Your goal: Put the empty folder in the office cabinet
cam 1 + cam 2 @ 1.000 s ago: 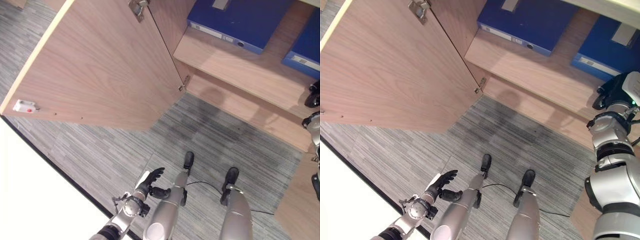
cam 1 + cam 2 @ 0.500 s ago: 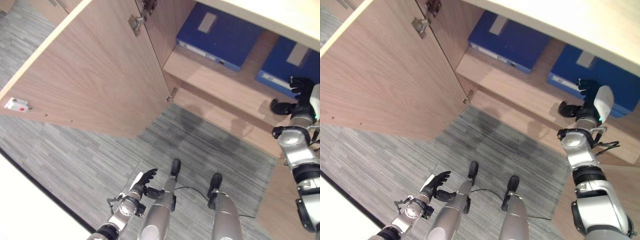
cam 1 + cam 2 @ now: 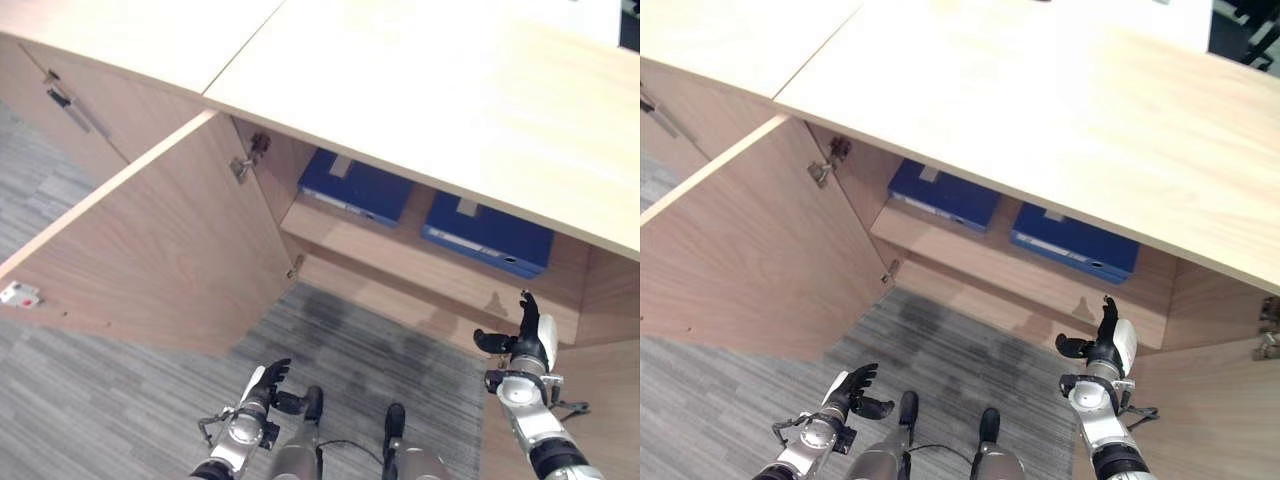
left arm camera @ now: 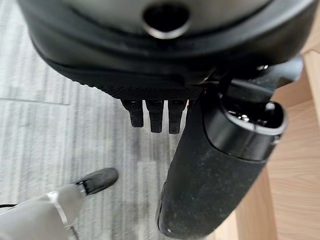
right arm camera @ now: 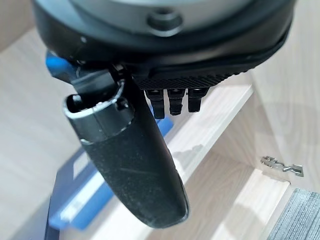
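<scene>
- Now the cabinet (image 3: 420, 120) is seen with its left door (image 3: 150, 270) swung wide open.
- Two blue folders are seen lying flat on the shelf (image 3: 400, 270) inside, side by side and a little apart.
- One folder (image 3: 362, 187) is placed up and to the left of the right hand, well apart from it.
- The other folder (image 3: 487, 235) is placed just above the right hand and is not touched by it.
- The right hand (image 3: 524, 343) is held up in front of the shelf, with its fingers straight and its thumb stuck out; nothing is held in it.
- The left hand (image 3: 262, 385) is held low over the grey carpet (image 3: 120, 400), with its fingers spread loosely; nothing is held in it.
</scene>
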